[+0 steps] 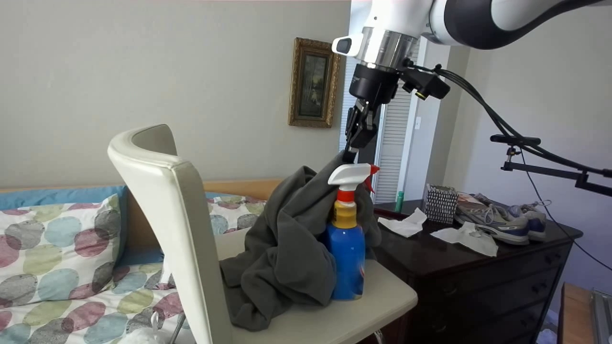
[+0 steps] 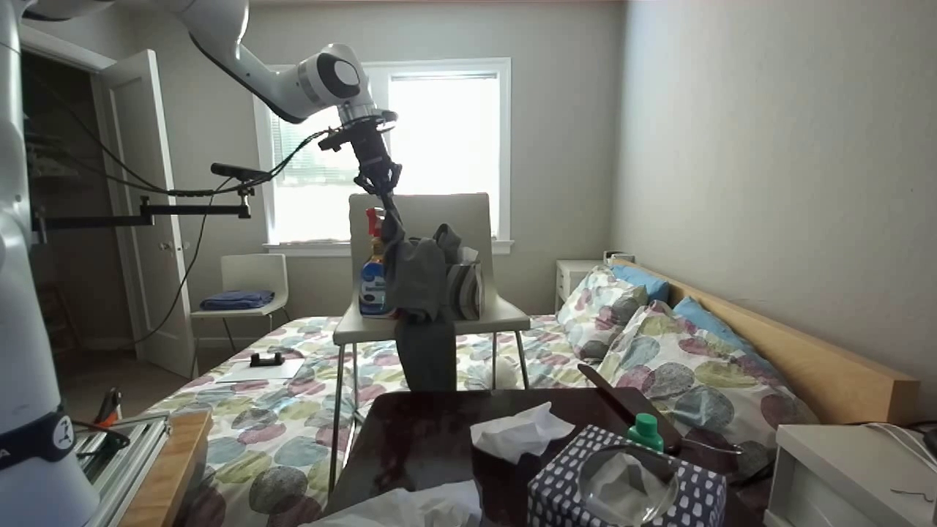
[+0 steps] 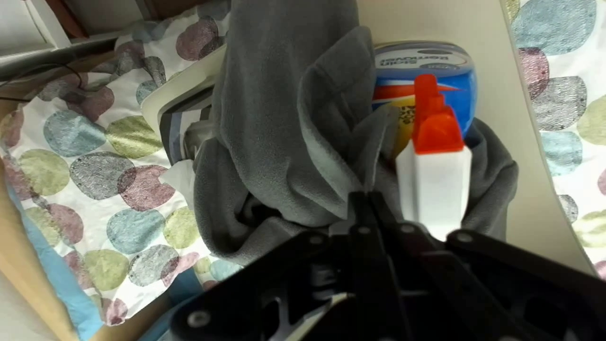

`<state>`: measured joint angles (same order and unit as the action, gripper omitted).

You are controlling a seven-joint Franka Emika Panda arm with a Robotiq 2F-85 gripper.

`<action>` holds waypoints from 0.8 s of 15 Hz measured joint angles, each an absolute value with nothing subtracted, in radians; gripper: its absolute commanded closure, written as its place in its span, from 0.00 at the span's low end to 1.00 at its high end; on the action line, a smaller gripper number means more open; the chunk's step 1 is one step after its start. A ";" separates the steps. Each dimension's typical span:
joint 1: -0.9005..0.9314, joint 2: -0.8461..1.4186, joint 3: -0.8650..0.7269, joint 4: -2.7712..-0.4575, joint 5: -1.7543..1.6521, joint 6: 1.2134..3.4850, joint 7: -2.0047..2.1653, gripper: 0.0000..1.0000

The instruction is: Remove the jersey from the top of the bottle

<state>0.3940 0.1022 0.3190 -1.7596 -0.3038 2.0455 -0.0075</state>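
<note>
While the grey jersey [image 1: 296, 248] bunches beside the spray bottle [image 1: 347, 258] at lower centre in an exterior view, the gripper [image 1: 350, 155] pinches the jersey's top; the cream chair [image 1: 191, 229] stands beneath, and a framed picture [image 1: 313, 83] hangs upper centre

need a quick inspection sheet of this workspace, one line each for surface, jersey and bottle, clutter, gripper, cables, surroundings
surface: cream chair seat, near a dark dresser
job's things: grey jersey bunched beside the spray bottle, one end hanging over the edge of the chair seat; spray bottle upright, its spray head uncovered
clutter: striped box on the chair seat; shoes, white tissues and patterned tissue box on the dresser
gripper: fingers shut on a raised fold of the jersey
cables: black, leading off the arm, apart from the jersey
surroundings: bed with pillows, bright window
</note>
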 measured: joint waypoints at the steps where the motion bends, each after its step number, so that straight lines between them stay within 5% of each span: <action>1: 0.394 0.101 0.319 -1.763 -0.304 2.053 -0.008 0.99; 12: 0.393 0.150 0.294 -1.643 -0.658 2.212 0.072 0.99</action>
